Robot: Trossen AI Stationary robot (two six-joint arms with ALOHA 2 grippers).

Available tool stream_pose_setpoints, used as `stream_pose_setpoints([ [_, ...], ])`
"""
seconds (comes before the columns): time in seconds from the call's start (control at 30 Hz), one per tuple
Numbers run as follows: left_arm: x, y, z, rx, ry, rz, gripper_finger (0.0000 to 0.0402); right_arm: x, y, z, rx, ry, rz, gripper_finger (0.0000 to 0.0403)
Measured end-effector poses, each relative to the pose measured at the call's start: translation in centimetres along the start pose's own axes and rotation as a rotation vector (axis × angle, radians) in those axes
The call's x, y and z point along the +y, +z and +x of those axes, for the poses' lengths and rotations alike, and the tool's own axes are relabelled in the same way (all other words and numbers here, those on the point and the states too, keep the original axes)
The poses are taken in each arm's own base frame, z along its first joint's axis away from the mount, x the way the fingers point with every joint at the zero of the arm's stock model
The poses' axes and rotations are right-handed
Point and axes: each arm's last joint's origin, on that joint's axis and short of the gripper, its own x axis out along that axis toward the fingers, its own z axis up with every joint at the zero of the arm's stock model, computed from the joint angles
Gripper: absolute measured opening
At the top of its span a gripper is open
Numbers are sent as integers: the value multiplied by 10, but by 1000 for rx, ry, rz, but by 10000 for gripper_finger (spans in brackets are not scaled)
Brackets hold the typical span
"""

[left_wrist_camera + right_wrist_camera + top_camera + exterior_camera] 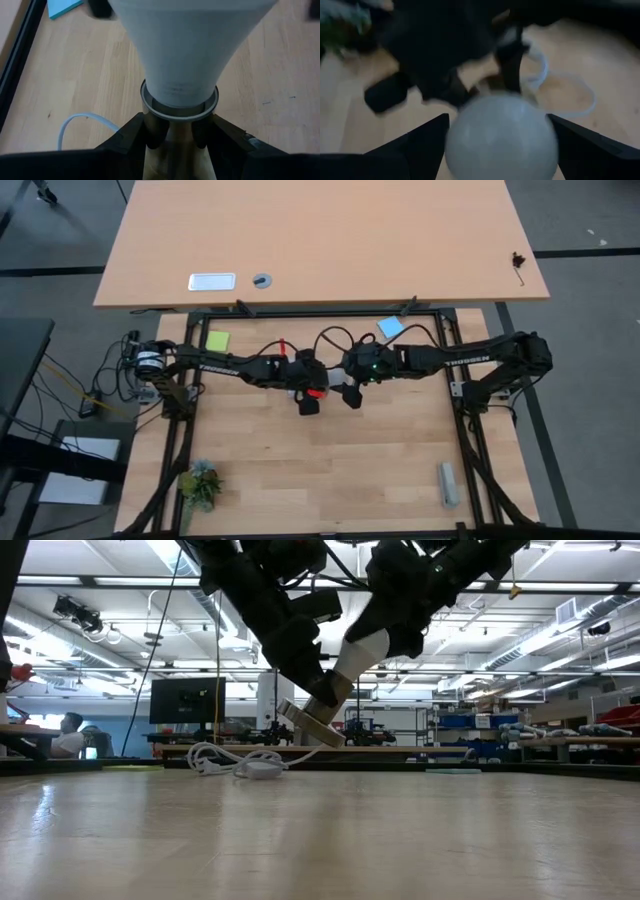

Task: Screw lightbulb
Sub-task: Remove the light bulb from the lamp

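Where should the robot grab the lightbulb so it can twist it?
Best on the lightbulb's round white end, coming from the side away from the socket. That end is wide and free, while the narrow neck already sits in the socket held by the left gripper. The right gripper holds it that way.

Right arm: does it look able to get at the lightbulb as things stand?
Probably yes. The right gripper already sits around the lightbulb, fingers on both sides of its dome. The left gripper holds the socket below the bulb's neck and doesn't block it.
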Motion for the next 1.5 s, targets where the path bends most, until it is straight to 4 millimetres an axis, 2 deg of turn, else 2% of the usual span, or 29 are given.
stream_pose_setpoints([
  [0.2,0,0,0,2,-11,4,162,1,-2,3,37,4,-108,301],
  [0.37,0,1,-1,-12,-25,3,162,3,5,0,53,17,-350,279],
  [0.57,0,1,-1,-9,-26,13,162,2,2,-2,99,44,-726,294],
  [0.7,0,1,-1,-8,-26,7,162,1,2,-2,109,10,-786,307],
  [0.83,0,1,-1,-9,-31,2,162,3,4,-8,99,-48,-728,316],
  [0.97,-1,1,-1,-7,-44,4,162,8,5,-17,81,-43,-595,319],
  [1.2,-1,0,0,1,-42,8,162,10,6,-24,66,-36,-26,320],
  [1.27,-1,-1,0,2,-43,8,162,10,6,-23,73,-13,70,321],
  [1.5,-1,0,0,-3,-40,2,162,11,11,-23,22,2,144,321],
])
